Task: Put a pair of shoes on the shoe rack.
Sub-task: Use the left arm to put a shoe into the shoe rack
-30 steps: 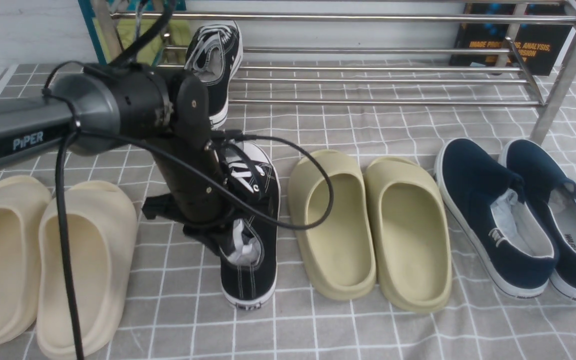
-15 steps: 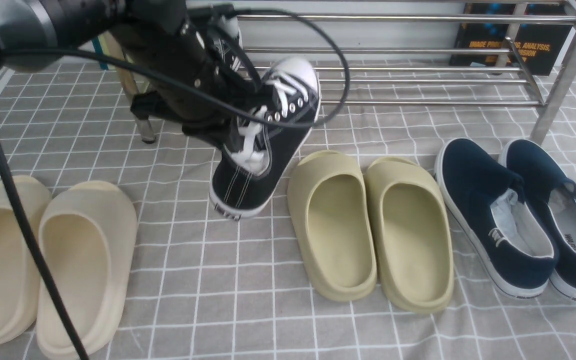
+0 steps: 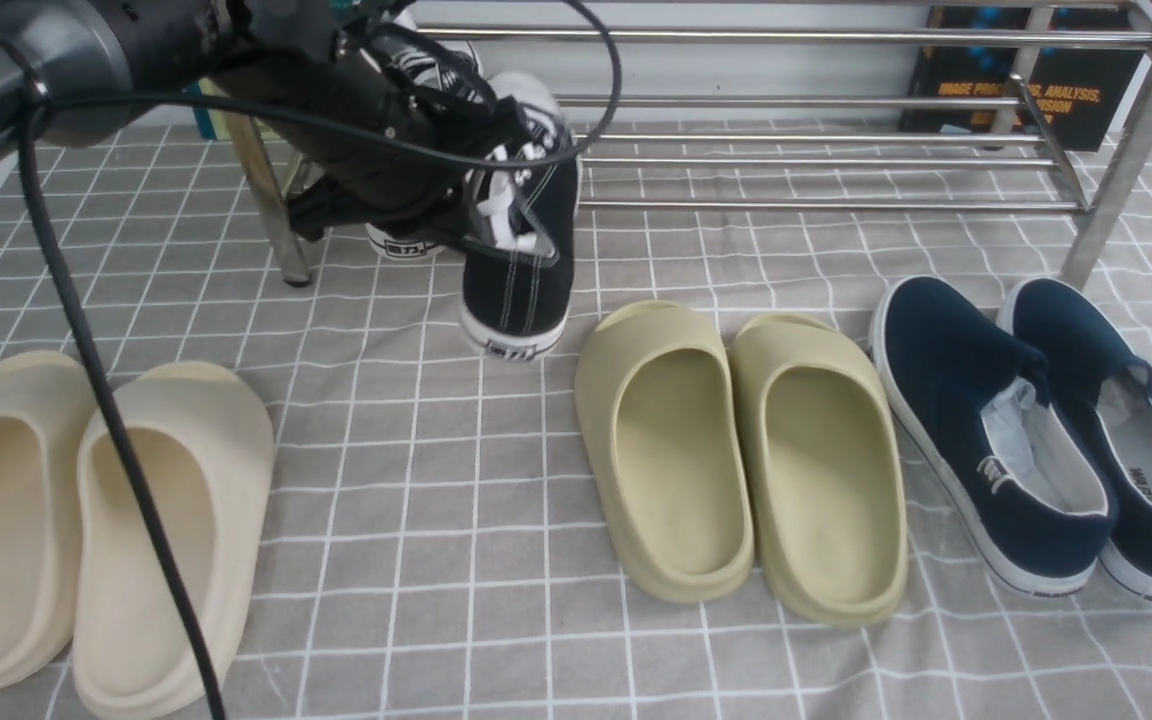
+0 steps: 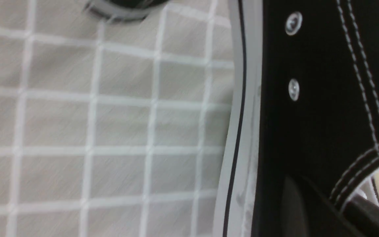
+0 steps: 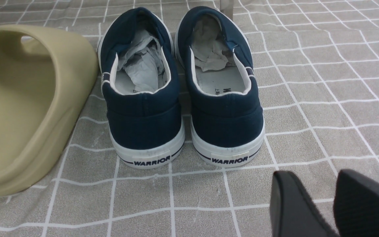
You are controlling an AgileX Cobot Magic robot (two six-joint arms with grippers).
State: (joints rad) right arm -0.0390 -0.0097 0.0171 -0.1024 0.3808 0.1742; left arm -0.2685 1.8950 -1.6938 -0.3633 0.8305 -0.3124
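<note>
Sneakers, blk canvas, wht laces, toe caps & soles, pr: one [image 3: 539,230] raised in L tool [image 3: 476,225], heel twd 6 o'clock; other [image 3: 426,75] at its 10, part hidden, on rack [image 3: 836,206].

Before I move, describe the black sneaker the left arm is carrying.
In front of the wide silver rack, near its left end, hangs a black canvas sneaker, its side pinched by the left tool. Unlike the navy slip-ons, it has white laces.
</note>
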